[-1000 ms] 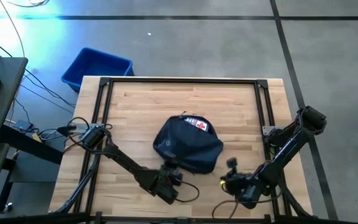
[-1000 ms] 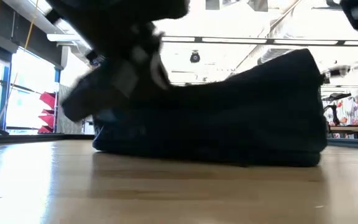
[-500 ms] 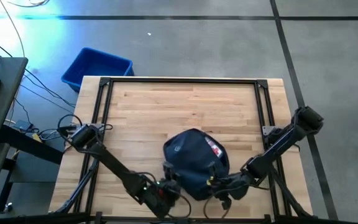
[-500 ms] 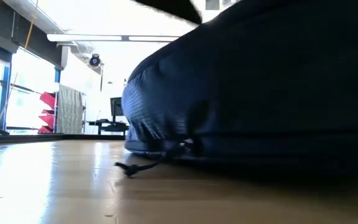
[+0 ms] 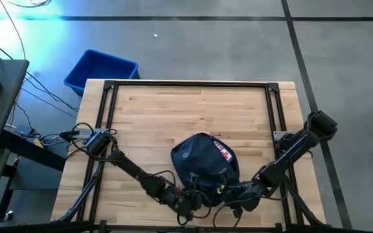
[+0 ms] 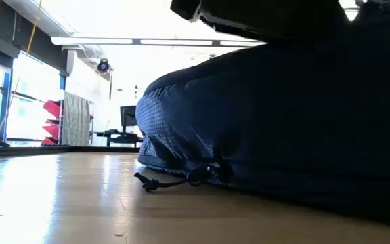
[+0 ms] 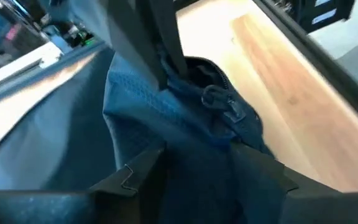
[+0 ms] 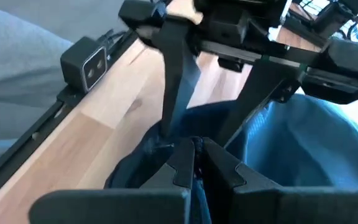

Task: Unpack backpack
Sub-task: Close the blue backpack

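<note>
The backpack (image 5: 204, 167) sits at the near edge of the bench (image 5: 173, 110), toward the middle, closer to the arms than it was a second ago, when it lay further back with its white-and-red patch turned up toward the far side. Since then it has been dragged in and swung round, so the logo faces up and the low camera sees little but navy cloth, with a zip cord (image 6: 171, 180) trailing on the wood. Both arms have closed in on its near end. The right claw (image 8: 194, 163) has come across from the right-hand corner and is pinched tight on a fold of the fabric by the zip line; its fingertips meet over the cloth in its own wrist view. The left claw (image 7: 194, 171) has slid in from the left and now stands spread, its two fingers set apart on either side of a bunched ridge of the bag near the zip pull (image 7: 219, 101), with nothing clamped between them that I can see. So it has let go or is getting ready to bite again. To my eye that means the bag has been brought within reach and pinned by the right arm, and the left is about to take the zip or the flap. Nothing is out of the bag yet, and the opening looks only partly started, so the unpacking proper is still ahead.
</note>
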Available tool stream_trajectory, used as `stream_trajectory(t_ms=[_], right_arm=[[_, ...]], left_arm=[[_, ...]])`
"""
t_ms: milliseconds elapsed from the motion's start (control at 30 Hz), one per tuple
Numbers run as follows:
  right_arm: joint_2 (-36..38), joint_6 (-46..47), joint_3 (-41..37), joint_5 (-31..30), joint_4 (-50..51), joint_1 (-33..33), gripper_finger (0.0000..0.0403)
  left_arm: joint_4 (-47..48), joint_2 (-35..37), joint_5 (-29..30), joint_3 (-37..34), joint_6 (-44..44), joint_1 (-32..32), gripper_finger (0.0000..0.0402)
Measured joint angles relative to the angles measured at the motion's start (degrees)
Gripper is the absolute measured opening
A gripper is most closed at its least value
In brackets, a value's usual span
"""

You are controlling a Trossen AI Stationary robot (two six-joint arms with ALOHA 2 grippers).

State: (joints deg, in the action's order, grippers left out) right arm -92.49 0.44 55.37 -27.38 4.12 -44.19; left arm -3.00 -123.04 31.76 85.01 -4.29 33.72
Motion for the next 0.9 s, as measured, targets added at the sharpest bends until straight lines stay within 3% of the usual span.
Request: stream_trajectory(t_ms=[100, 300, 533, 767, 900], right_arm=[[0.02, 2.15, 0.02, -1.14, 2.73, -0.64, 0.0000], [0.07, 5.50, 0.02, -2.46, 6.87, -0.59, 0.0000], [0.09, 5.71, 0.04, -2.55, 6.60, -1.00, 0.0000], [0.11, 5.66, 0.04, -2.54, 6.42, -1.76, 0.0000], [0.11, 7.02, 0.07, -2.52, 7.50, -2.63, 0.0000]], left_arm=[[0.46, 0.41, -1.19, 0.24, -0.21, 0.69, 0.0154], [-0.61, 2.04, 8.48, 3.69, -3.36, 4.76, 0.0154], [-1.53, -0.89, 5.48, 4.09, 6.69, 3.21, 0.0154], [-1.56, -3.76, -0.45, 4.07, 9.06, 0.68, 0.0154], [-0.58, -3.76, 0.25, 4.07, 11.56, 0.30, 0.0124]])
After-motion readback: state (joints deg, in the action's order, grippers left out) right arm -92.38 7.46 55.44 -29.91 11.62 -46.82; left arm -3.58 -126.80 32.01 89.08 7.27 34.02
